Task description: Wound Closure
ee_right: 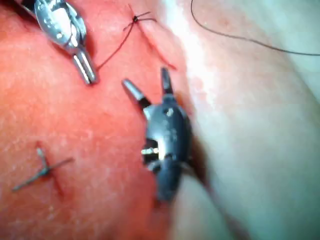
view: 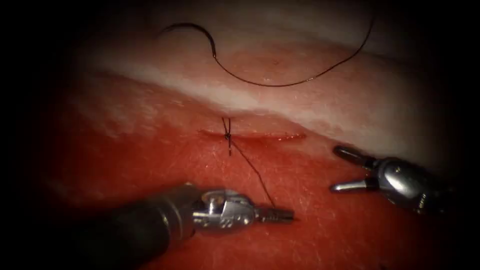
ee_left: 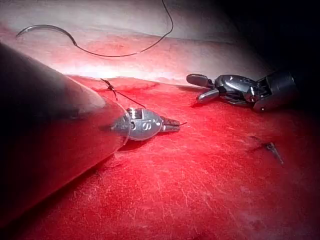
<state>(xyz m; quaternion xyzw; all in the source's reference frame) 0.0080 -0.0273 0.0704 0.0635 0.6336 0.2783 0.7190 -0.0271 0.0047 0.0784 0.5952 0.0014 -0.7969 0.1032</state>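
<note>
The cut (view: 260, 135) runs across the tissue (view: 150, 165), with a tied knot (view: 227, 135) near its left end. One thread strand (view: 252, 170) runs from the knot down to my left tool (view: 280, 215), whose jaws are shut on it. My right tool (view: 336, 169) rests to the right of and below the cut, jaws open and holding nothing. The curved needle (view: 192, 29) lies free on the pale tissue beyond the cut, not in the tissue, with its thread (view: 280, 85) trailing off to the right. In the right wrist view the open right tool (ee_right: 145, 79) sits near the knot (ee_right: 135, 19).
The near tissue is red. A pale fatty band (view: 210, 92) runs beyond the cut. An earlier stitch with short cut ends (ee_right: 44, 170) sits in the tissue near the right tool, also seen in the left wrist view as a stitch (ee_left: 272, 150).
</note>
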